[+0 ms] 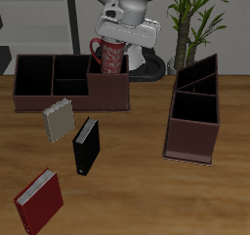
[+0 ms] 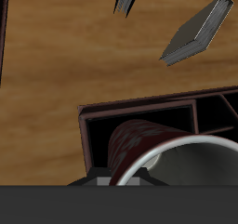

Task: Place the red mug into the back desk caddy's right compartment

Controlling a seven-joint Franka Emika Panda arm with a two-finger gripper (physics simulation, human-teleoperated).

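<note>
**Red mug held over the end cell of the long caddy**

The fingers of the gripper point(image 1: 114, 46) are clenched on the red mug point(image 1: 109, 56); in the exterior view they come down from the white hand onto the rim of the mug, near the top centre of the frame. In the wrist view a black finger shows just above the dark body of the hand, and beside it the mug point(image 2: 149, 149): its red speckled wall and its light grey rim, very close to the camera.

The mug is upright, and its lower part is already between the walls of the right compartment point(image 1: 109, 85) of the back desk caddy point(image 1: 34, 100). If the bottom touches the black floor, I cannot tell. In the wrist view the same compartment point(image 2: 98, 125) opens under the mug, with brown walls and black inside.

The back desk caddy lies in the upper left of the exterior frame. Its other cells show black insides.

Outward from the caddy, just in front of it, a grey book point(image 1: 59, 120) stands tilted on the wooden table point(image 1: 137, 180). Beside it, a little nearer the bottom of the frame, stands a black book point(image 1: 86, 146). A red book point(image 1: 38, 202) lies in the lower left corner. At the right of the frame stands a narrower brown caddy point(image 1: 193, 117) with slanted dividers, well apart from the mug.
</note>
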